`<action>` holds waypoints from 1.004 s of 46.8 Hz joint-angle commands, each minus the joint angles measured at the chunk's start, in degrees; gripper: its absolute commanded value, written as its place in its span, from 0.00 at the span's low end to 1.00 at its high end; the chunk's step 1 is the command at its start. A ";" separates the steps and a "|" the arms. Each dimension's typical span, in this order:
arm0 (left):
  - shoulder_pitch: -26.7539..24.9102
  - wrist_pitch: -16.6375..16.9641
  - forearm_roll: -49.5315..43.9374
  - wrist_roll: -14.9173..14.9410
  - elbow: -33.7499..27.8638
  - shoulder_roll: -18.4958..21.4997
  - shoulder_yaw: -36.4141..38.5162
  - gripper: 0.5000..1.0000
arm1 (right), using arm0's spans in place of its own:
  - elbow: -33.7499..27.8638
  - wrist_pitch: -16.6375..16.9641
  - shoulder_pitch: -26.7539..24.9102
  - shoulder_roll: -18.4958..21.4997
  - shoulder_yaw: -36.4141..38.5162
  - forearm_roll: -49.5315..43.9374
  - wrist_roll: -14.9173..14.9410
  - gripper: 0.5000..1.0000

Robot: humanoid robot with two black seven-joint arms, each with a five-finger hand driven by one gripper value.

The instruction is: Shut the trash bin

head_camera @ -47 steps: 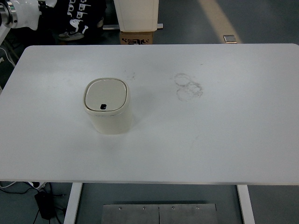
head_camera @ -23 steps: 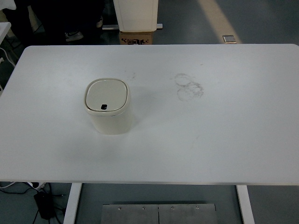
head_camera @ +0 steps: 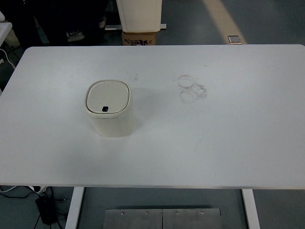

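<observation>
Standing lid-down on the table, trash bin; hand state untellable, unseen.

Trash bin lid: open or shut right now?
Shut. The lid lies flat and flush on the upright trash bin; no gap at its rim, and no robot hand in view.

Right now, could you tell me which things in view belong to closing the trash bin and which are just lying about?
Belongs to the job:
- trash bin, left of centre
- its lid, lying flat on top

Just about:
- white table
- ring marks on it
- cardboard box beyond the far edge

Neither hand is in view.
</observation>
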 commanded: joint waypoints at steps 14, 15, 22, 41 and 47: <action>11.30 -0.41 -5.84 -0.06 4.02 -3.09 -9.12 1.00 | 0.02 0.04 -0.12 0.00 -0.09 -0.01 0.00 0.98; 11.82 -0.50 -5.84 -0.06 4.10 -3.09 -9.47 1.00 | 0.02 -0.04 -0.12 0.00 -0.09 -0.01 0.00 0.98; 15.52 -1.20 -5.84 -0.06 4.11 -3.09 -11.06 1.00 | 0.02 -0.04 -0.12 0.00 -0.09 -0.01 0.00 0.98; 22.81 -3.23 -5.93 -3.14 4.19 -3.09 -13.43 1.00 | 0.02 0.04 -0.21 0.00 -0.09 0.08 0.09 0.98; 25.01 -3.23 -5.93 -3.23 4.19 -3.18 -13.43 1.00 | 0.02 0.04 -0.21 0.00 -0.09 0.08 0.09 0.98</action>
